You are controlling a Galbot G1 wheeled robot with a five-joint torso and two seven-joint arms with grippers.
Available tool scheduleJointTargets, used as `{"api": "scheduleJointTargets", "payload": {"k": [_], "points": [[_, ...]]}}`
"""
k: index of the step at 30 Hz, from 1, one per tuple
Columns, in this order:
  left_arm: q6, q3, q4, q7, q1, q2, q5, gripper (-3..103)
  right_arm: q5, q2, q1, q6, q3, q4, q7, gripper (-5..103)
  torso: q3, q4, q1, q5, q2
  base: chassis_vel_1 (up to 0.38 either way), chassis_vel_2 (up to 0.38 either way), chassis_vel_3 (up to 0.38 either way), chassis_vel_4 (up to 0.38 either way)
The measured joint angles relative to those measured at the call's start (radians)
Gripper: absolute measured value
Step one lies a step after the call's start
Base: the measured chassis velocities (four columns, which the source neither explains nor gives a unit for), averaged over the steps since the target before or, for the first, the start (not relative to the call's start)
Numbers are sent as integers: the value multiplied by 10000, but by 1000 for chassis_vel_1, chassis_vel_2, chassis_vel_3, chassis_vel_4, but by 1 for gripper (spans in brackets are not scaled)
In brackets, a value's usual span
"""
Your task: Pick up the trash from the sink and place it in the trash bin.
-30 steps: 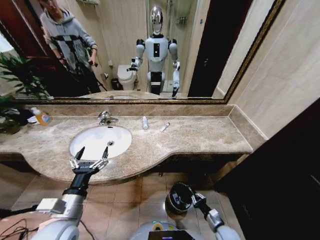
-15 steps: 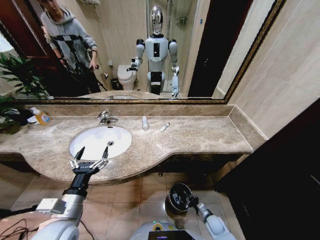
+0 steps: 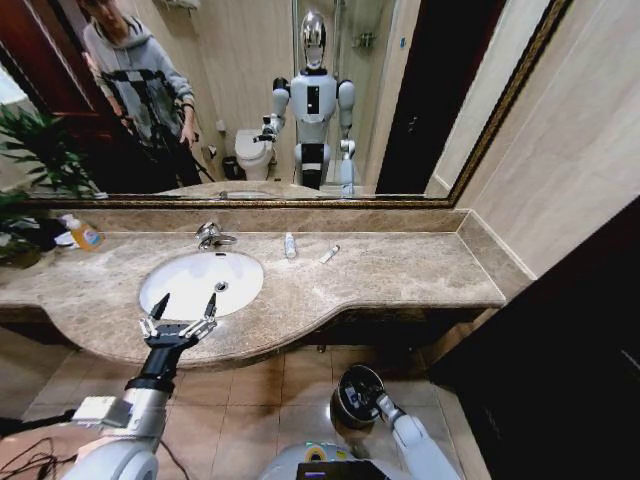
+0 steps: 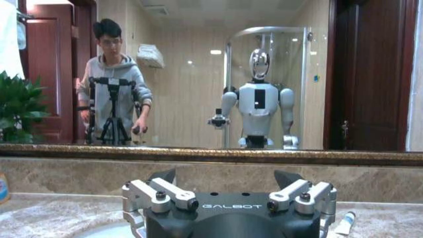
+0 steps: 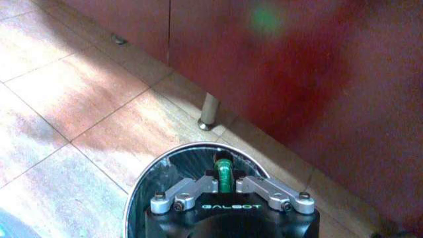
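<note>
The white oval sink is set in the beige marble counter. On the counter to the right of it lie a tiny white bottle and a little white tube. My left gripper hovers open at the counter's front edge, just before the basin, with nothing between its fingers. Down on the floor, my right gripper hangs over the dark trash bin. It is shut on a dark green tube, which points into the bin's mouth.
A chrome faucet stands behind the basin. An orange-yellow bottle and a leafy plant sit at the counter's far left. A dark wooden panel and a metal leg stand close beside the bin.
My right arm has drawn lower and inward over the bin. The left gripper has stayed in place.
</note>
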Motion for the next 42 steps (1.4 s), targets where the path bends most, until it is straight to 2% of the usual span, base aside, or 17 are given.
{"api": "scheduleJointTargets", "payload": {"k": [12,13,14,17,19,20,21,25,28,29,30,33,35,37,39,41,42], "points": [[0,0,0,0,0,0,0,100,-250,156,512,219,166,-1394,468,7,-1,0,-1,1,0,0,0,0,0],[0,0,0,0,1,0,0,100,-239,160,555,219,171,-1512,468,12,-1,0,0,1,0,0,0,0,0],[0,0,0,0,1,0,0,100,-239,160,555,219,171,-1512,468,12,-1,0,0,1,0,0,0,0,0],[0,0,0,0,0,0,0,100,-134,248,926,274,250,-2430,587,27,-1,1,-1,3,0,0,0,0,0],[0,0,0,0,0,0,0,100,-85,263,982,279,257,-2562,599,27,-1,0,0,3,0,0,0,0,0],[0,0,0,0,0,0,0,100,64,279,1031,254,255,-2672,598,38,-1,0,0,2,0,0,0,0,0],[0,0,0,0,0,0,0,100,136,286,1036,222,244,-2674,595,38,-1,0,0,2,0,0,0,0,0],[0,0,0,0,0,0,0,100,224,282,981,199,226,-2538,592,54,-1,1,-1,3,0,0,0,0,0],[0,0,0,0,0,0,0,100,310,221,857,182,193,-2280,568,60,-1,1,-1,2,0,0,0,0,0],[0,0,0,0,0,0,0,100,382,162,745,176,172,-2087,552,71,-1,0,0,1,0,0,0,0,0],[0,0,0,0,0,0,0,100,419,139,693,174,168,-2003,544,71,-1,0,-1,1,0,0,0,0,0],[0,0,0,0,0,0,0,100,519,108,580,168,165,-1800,534,82,-1,0,-1,3,0,0,0,0,0],[0,0,0,0,1,0,0,100,1045,2,220,51,82,-1082,492,92,-1,1,0,4,0,0,0,0,0],[0,0,-1,0,0,0,0,100,1489,-100,-87,-107,-12,-479,447,92,-1,2,0,3,0,0,0,0,0],[0,0,0,0,0,0,0,100,2229,-306,-773,-369,-138,711,386,99,-1,0,-1,1,0,0,0,0,0],[0,0,0,0,0,0,0,100,2385,-358,-964,-438,-163,1036,370,100,-1,0,-1,2,0,0,0,0,0],[0,0,0,0,0,0,0,100,2732,-509,-1504,-644,-205,1929,319,100,-2,-1,-2,2,1,0,0,0,0]]}}
